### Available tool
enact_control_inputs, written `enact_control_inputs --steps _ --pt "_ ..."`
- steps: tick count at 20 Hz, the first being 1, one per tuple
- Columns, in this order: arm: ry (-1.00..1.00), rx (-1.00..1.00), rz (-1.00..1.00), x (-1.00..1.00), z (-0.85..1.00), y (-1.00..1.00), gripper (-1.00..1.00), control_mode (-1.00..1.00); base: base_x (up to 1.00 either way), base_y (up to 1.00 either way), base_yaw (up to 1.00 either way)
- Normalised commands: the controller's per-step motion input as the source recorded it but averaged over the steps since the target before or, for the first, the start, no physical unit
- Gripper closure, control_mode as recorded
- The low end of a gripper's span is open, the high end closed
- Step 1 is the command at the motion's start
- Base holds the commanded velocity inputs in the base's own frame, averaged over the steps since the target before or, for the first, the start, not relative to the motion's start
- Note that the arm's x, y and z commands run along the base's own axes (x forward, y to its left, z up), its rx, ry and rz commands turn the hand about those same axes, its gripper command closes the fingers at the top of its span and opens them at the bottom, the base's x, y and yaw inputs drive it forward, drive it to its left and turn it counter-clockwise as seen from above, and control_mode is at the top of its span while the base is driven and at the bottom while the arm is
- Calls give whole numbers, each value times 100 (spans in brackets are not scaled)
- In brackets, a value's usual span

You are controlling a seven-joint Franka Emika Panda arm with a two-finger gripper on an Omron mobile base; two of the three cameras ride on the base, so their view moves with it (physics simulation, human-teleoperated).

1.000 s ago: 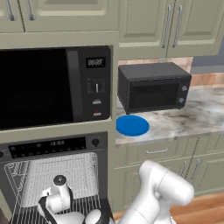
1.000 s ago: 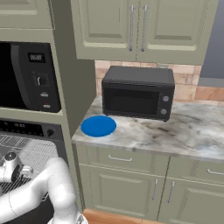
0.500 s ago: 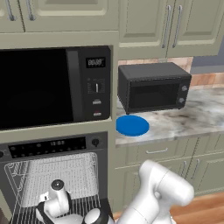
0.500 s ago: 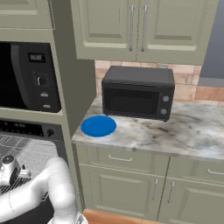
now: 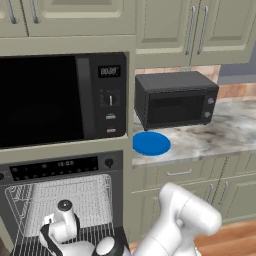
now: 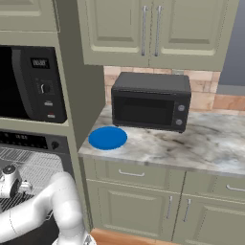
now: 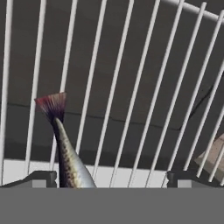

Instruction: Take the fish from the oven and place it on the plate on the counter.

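Two spread fingers (image 7: 43,178) flank the fish (image 7: 65,151) on the rack (image 7: 131,87).

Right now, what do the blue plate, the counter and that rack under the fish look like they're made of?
The plate looks like smooth plastic or glazed ceramic: flat, plain bright blue. The counter looks like polished marble, grey-white with dark veins. The rack looks like metal wire: thin, pale, straight bars. The fish looks speckled and scaly.

Domestic kitchen, rendered — beige cabinets (image 5: 200,25) over marbled counter (image 6: 201,148), built-in oven (image 5: 60,200) under large microwave (image 5: 60,100), small microwave (image 6: 150,103) against brick backsplash (image 6: 210,98), wood floor (image 5: 240,237).
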Motion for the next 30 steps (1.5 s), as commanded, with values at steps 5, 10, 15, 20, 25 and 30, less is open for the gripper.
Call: enact_control_inputs --steps 5,10,15,20,25,30 --pt "0 -5 0 28 -36 -15 -100 -100 0 0 0" --pt "-4 -11 0 30 -57 -6 -100 -100 0 0 0" --pt "-6 -15 0 37 -74 0 -100 -100 0 0 0" --pt "-8 -13 0 42 -80 0 -100 -100 0 0 0" --pt "2 -6 0 2 -100 0 -100 -100 0 0 0" --pt "14 0 0 -3 -100 7 100 -100 0 0 0"
